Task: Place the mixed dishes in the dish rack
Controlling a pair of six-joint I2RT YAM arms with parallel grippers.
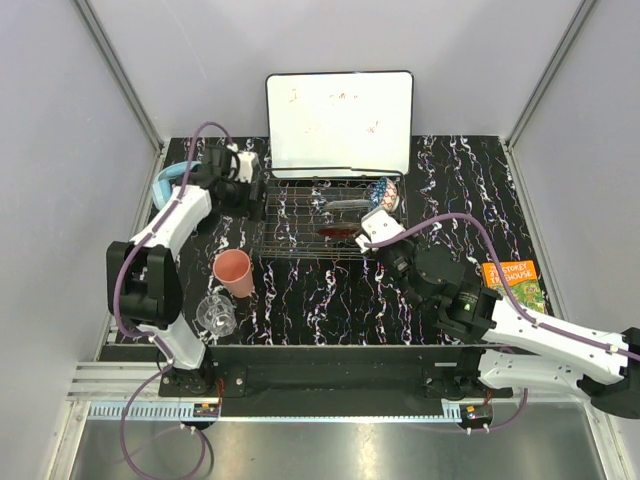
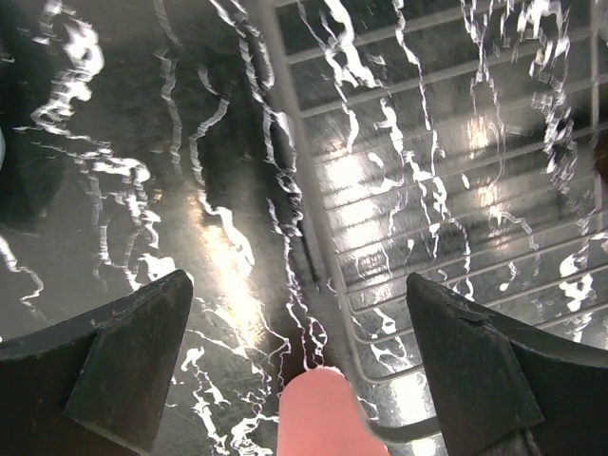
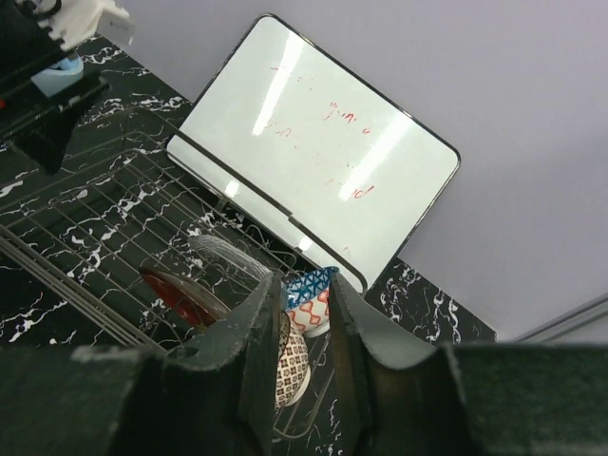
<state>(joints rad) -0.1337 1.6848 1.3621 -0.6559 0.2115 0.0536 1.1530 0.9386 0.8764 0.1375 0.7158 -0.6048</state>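
The dish rack point(image 1: 300, 215) stands at mid-table. In it are the blue patterned bowl point(image 1: 385, 192), the clear glass dish point(image 1: 345, 205) and the red floral plate point(image 1: 338, 233). My right gripper point(image 1: 378, 235) hovers at the rack's right end. In the right wrist view its jaws point(image 3: 304, 285) stand a narrow gap apart with nothing between them. Just beyond them are the beige patterned bowl point(image 3: 294, 366), the blue bowl point(image 3: 318, 299), the red plate point(image 3: 176, 294) and the glass dish point(image 3: 223, 256). My left gripper point(image 1: 245, 178) is wide open and empty point(image 2: 299, 285) over the rack's left edge point(image 2: 427, 190). The pink cup point(image 1: 234, 272) and the clear glass mug point(image 1: 215, 314) stand on the table at the front left.
A white whiteboard point(image 1: 340, 122) leans behind the rack. Light-blue headphones point(image 1: 168, 180) lie by the left arm. A colourful book point(image 1: 513, 282) lies at the right. The pink cup's side point(image 2: 318, 413) shows at the bottom of the left wrist view.
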